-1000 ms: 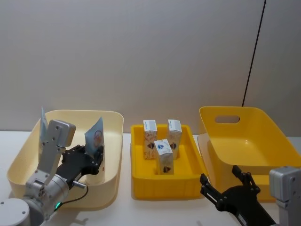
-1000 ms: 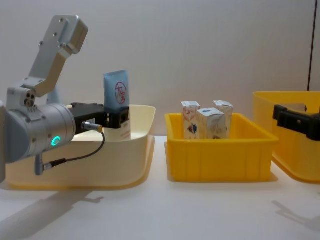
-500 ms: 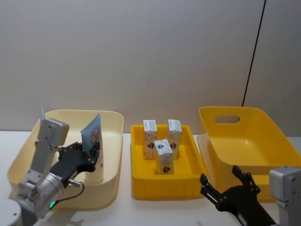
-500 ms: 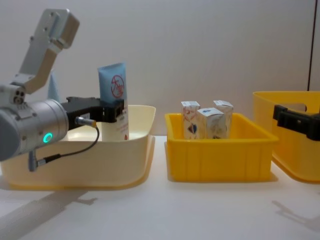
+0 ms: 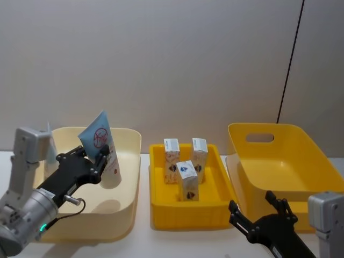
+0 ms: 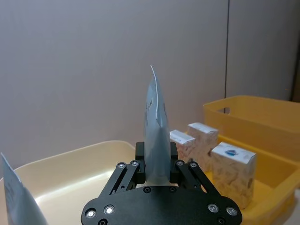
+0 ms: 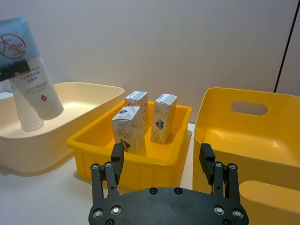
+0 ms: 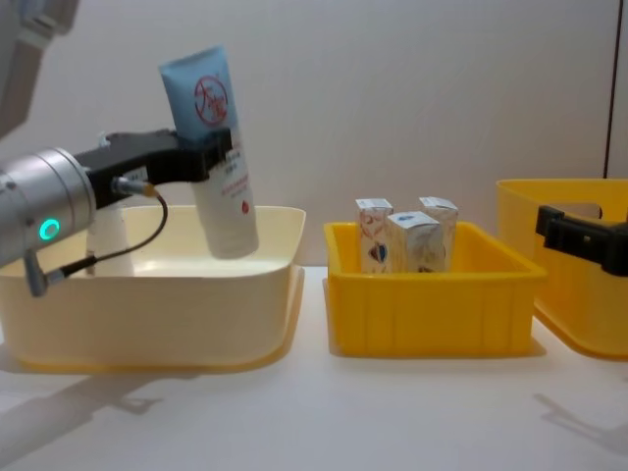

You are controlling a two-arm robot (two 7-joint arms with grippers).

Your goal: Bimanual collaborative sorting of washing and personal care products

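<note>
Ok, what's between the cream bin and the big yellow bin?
Head view: a smaller yellow tray with three upright white cartons. Left gripper holds a tube over the cream bin.

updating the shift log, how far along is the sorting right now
Still in progress: three white cartons stand in the middle yellow bin. In hand: the left gripper is shut on a pale-blue tube, tilted, held above the cream bin. Left: a second tube stands in that cream bin. The right gripper hangs open, low in front of the large yellow bin, possibly for a handover.
</note>
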